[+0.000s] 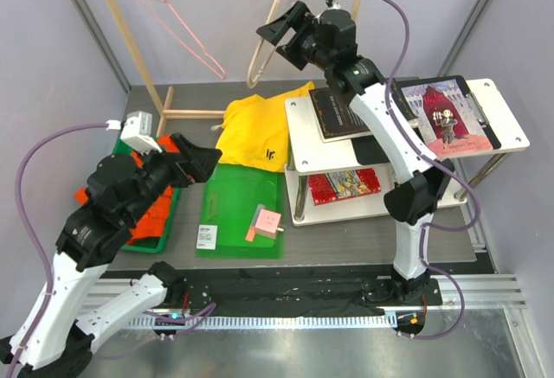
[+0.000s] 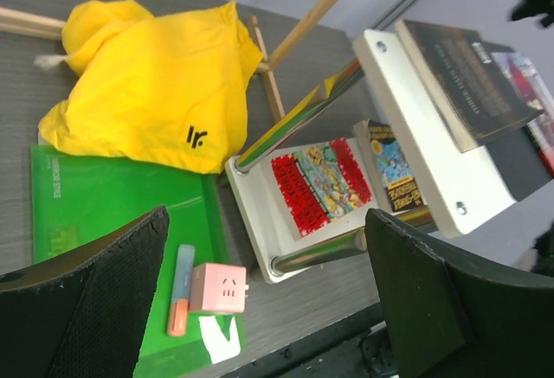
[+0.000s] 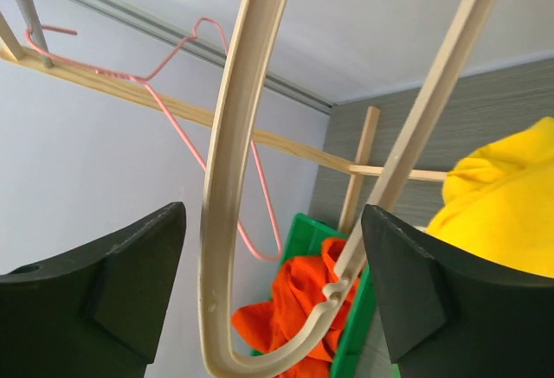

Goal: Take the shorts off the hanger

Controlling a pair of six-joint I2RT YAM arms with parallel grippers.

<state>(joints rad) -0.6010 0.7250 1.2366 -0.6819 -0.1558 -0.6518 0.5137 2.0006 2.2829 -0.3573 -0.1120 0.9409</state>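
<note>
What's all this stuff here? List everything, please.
yellow shorts: 1, yellow, heaped mid-table
bin: 1, green, left
orange-red shorts: 1, orange-red, in bin
board: 1, green, centre
cube: 1, pink, on board
marker: 1, orange-blue, beside cube
rack: 1, wooden, back
wooden hanger: 1, pale, bare, on rack
wire hanger: 1, pink, bare, on rack
shelf: 1, white, right
books: several, dark and red, on shelf
left gripper: 1, black, jaws open, near bin
right gripper: 1, black, jaws open around wooden hanger
</note>
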